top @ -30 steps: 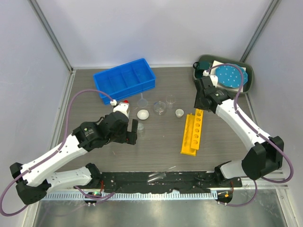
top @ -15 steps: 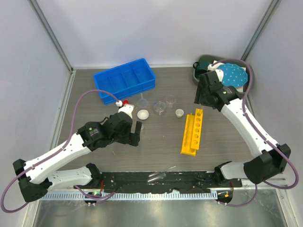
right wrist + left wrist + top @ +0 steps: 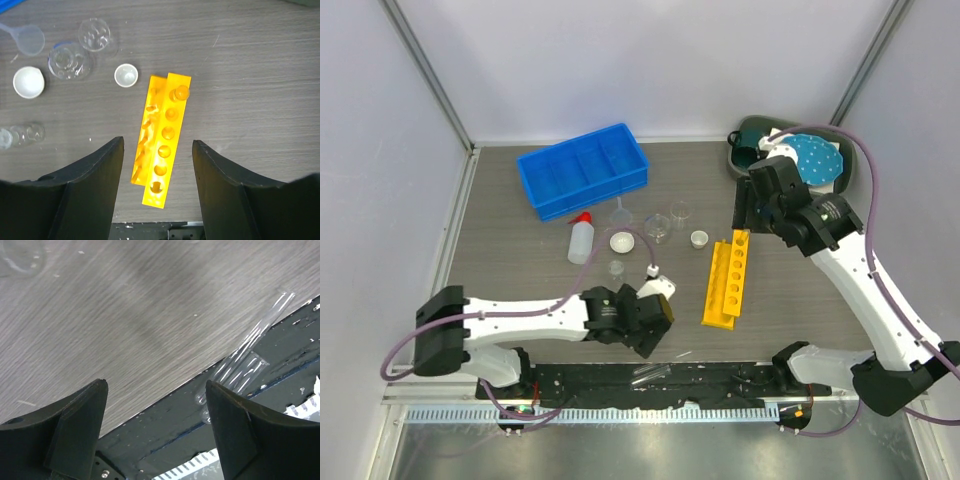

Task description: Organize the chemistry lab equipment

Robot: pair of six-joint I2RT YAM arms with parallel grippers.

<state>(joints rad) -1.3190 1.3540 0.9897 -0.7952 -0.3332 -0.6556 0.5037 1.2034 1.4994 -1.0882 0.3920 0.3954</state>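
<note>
- Left wrist view: left gripper (image 3: 156,385) gapes wide and empty near the clear tubes (image 3: 250,352) at the table (image 3: 150,300) front edge; a clumsy grab could roll or crack them.
- Right gripper (image 3: 157,142) hangs open above the rack (image 3: 167,125); a skewed pinch may tip it.

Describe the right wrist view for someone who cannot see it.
A yellow tube rack lies on the grey table, seen from above between the open jaws of the right gripper. To its upper left stand two small white dishes, a clear funnel and clear glass vessels.
</note>
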